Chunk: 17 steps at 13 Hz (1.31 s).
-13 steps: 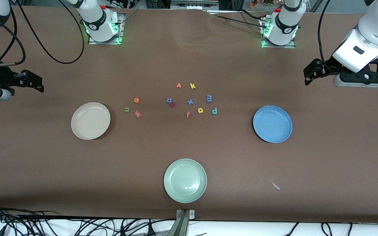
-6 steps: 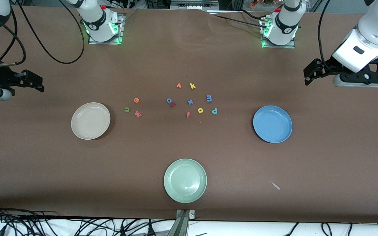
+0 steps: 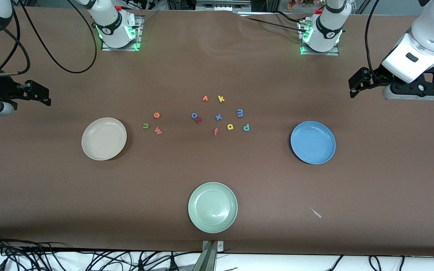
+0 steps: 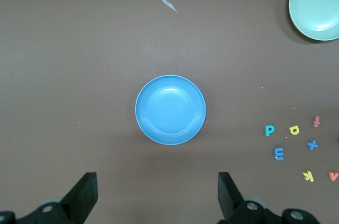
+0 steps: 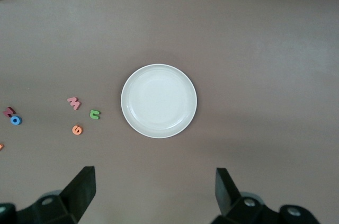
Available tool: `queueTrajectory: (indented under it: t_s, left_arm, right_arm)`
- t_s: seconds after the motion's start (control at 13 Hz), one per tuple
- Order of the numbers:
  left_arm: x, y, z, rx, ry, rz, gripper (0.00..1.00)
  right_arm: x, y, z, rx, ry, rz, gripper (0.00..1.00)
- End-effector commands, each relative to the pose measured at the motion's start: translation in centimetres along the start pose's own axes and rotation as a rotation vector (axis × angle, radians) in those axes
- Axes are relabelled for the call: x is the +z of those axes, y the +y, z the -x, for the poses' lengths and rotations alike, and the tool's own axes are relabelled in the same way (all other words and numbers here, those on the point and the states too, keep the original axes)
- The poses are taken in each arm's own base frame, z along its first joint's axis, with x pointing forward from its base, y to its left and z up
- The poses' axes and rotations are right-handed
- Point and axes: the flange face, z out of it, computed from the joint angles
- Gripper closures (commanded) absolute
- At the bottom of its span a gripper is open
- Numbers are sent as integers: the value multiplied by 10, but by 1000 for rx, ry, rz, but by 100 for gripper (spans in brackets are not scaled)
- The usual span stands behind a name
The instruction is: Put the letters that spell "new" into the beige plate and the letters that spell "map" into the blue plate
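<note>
On the matte brown table (image 3: pixel 217 56), the smooth round beige plate (image 3: pixel 104 139) and blue plate (image 3: pixel 313 142) lay bare. The foam n (image 3: pixel 145 126), e (image 3: pixel 156 115) and w (image 3: pixel 158 131) clustered beside the beige plate; m (image 3: pixel 240 112), a (image 3: pixel 230 127) and p (image 3: pixel 246 127) lay loose mid-table, apart from the blue plate. The left gripper (image 4: pixel 156 200) hung spread over the table by the blue plate, the right gripper (image 5: pixel 153 197) spread by the beige; both were cut off.

- I see even, soft overhead light on the brown table (image 3: pixel 51 188).
- Plates cast only faint shadows; the pale green plate (image 3: pixel 213 207) shows mild glare.
- Wrist views look slightly dimmer.
</note>
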Motion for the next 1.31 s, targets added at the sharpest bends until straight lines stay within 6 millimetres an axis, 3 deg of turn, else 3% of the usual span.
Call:
queueTrajectory:
  t_s: [0.0, 0.62, 1.23]
  left_arm:
    - [-3, -4, 7, 12, -2, 18, 0]
    - [-4, -6, 6, 9, 3, 19, 0]
    - [-7, 8, 6, 33, 3, 21, 0]
  right_arm:
    - [-6, -1, -2, -1, 8, -6, 0]
    - [-5, 6, -2, 2, 7, -10, 0]
    - [-4, 17, -1, 36, 12, -12, 0]
